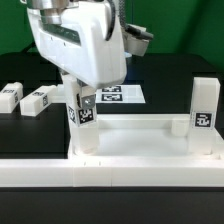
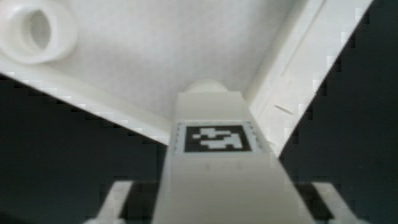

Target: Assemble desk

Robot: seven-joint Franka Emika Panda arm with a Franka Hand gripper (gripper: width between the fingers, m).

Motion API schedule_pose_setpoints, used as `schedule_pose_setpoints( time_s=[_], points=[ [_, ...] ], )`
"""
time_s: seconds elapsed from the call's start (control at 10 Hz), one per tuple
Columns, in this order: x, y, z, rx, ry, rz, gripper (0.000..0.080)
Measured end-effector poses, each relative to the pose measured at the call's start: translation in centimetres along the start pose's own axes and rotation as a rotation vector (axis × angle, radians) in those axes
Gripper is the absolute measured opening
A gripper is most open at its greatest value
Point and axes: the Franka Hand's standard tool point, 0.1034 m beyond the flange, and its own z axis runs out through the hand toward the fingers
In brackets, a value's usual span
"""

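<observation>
The desk's white panel [image 1: 140,135] lies flat with its raised rim up. My gripper [image 1: 83,100] is shut on a white tag-marked leg [image 1: 82,118] that stands upright at the panel's corner on the exterior view's left. In the wrist view this leg [image 2: 217,140] points down at the panel [image 2: 143,85] beside its rim [image 2: 311,60], with my gripper [image 2: 217,205] either side of it. A round socket [image 2: 36,35] shows at another corner. A second leg [image 1: 204,108] stands upright on the corner at the exterior view's right. The held leg sits in a socket.
Two loose legs [image 1: 10,96] [image 1: 38,99] lie on the black table at the exterior view's left. The marker board [image 1: 122,95] lies behind the panel. A long white border rail [image 1: 110,172] runs along the front.
</observation>
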Motion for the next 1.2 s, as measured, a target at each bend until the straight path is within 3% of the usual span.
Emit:
schedule_pose_setpoints(
  time_s=[0.1,0.2,0.3,0.4,1.0,1.2],
  points=[
    [-0.02,-0.01,0.00,0.000,0.000,-0.029,0.0386],
    [-0.03,-0.02,0.00,0.000,0.000,-0.067,0.0566],
    [-0.06,-0.02,-0.04,-0.002,0.001,-0.132,0.0566],
    [-0.17,-0.15,-0.20,-0.001,0.002,-0.252,0.0631],
    [-0.10,-0.12,-0.21,-0.002,0.003,-0.767,0.0648],
    [-0.03,-0.04,-0.43,-0.014,0.018,-0.978,0.0648]
  ],
)
